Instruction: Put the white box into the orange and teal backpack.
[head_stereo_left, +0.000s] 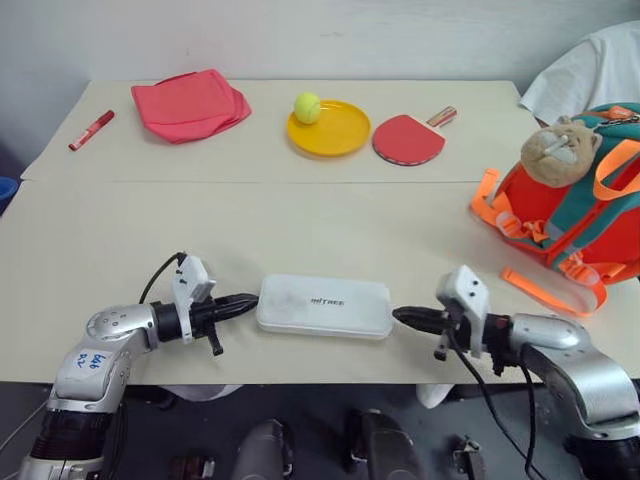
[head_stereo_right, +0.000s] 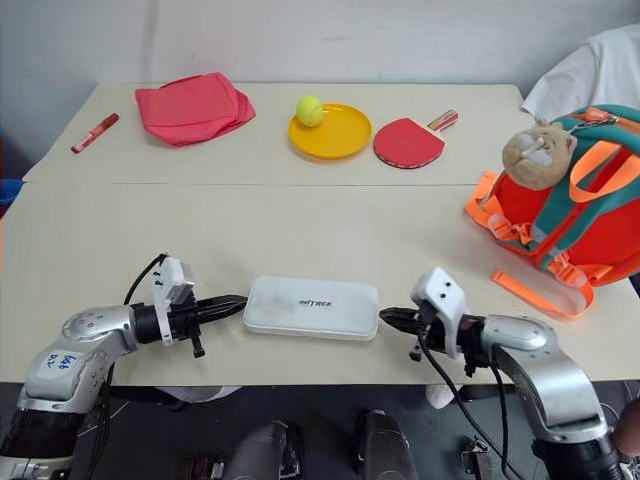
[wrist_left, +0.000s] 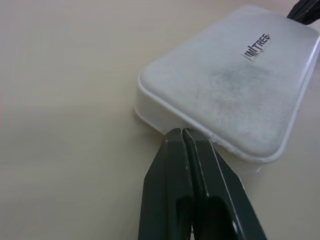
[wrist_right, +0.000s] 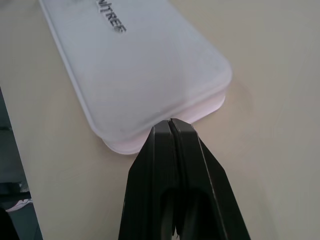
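White box on the desk, backpack far right.
We press clenched jaws of left gripper and right gripper at its ends; next, back both away from it.

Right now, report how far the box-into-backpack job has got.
Done: nothing of the packing; the white box lies flat on the table near its front edge, well apart from the orange and teal backpack at the right. In hand: the left gripper and right gripper, both shut, point at the box's two short ends, as if to squeeze it between them. Left: lift it, carry it right, put it in the backpack.
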